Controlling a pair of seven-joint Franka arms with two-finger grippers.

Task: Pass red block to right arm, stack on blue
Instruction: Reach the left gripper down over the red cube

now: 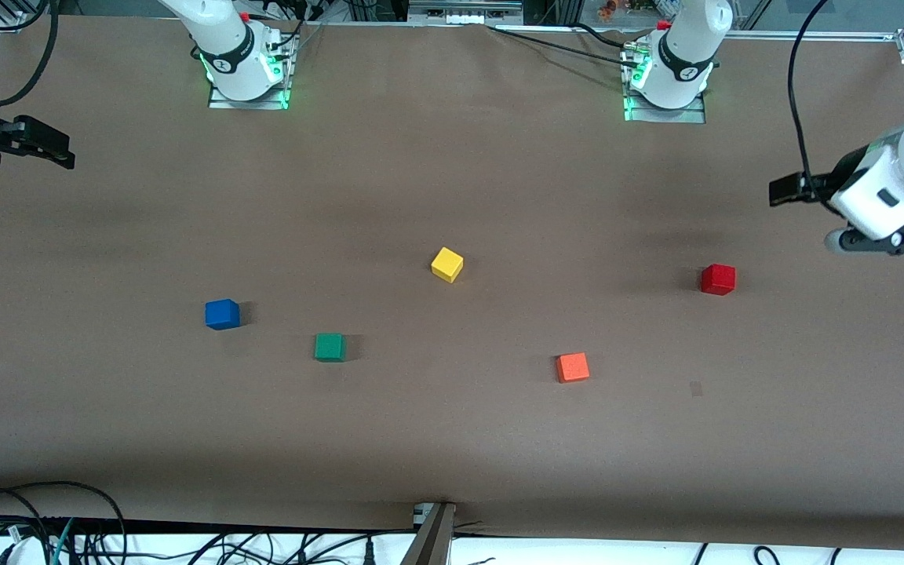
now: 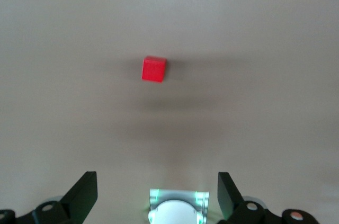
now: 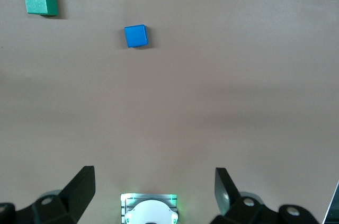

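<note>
Toward the left arm's end of the table (image 1: 452, 455), the red block (image 1: 718, 279) is sitting alone, well apart from the orange cube (image 1: 572, 367) and the yellow cube (image 1: 447, 264). The left gripper (image 2: 158, 195) is hanging high over that end, jaws wide and empty. To pick well, it should be centring over the red block, squaring its fingers to two flat faces, then descending straight. The blue (image 1: 222, 314) is lying toward the right arm's end, with the green cube (image 1: 329, 347) near it and nearer the front camera. The right gripper (image 3: 155, 192) is waiting high over its own end, also wide and empty. Gripping the block low would probably be leaving room for the handover.
</note>
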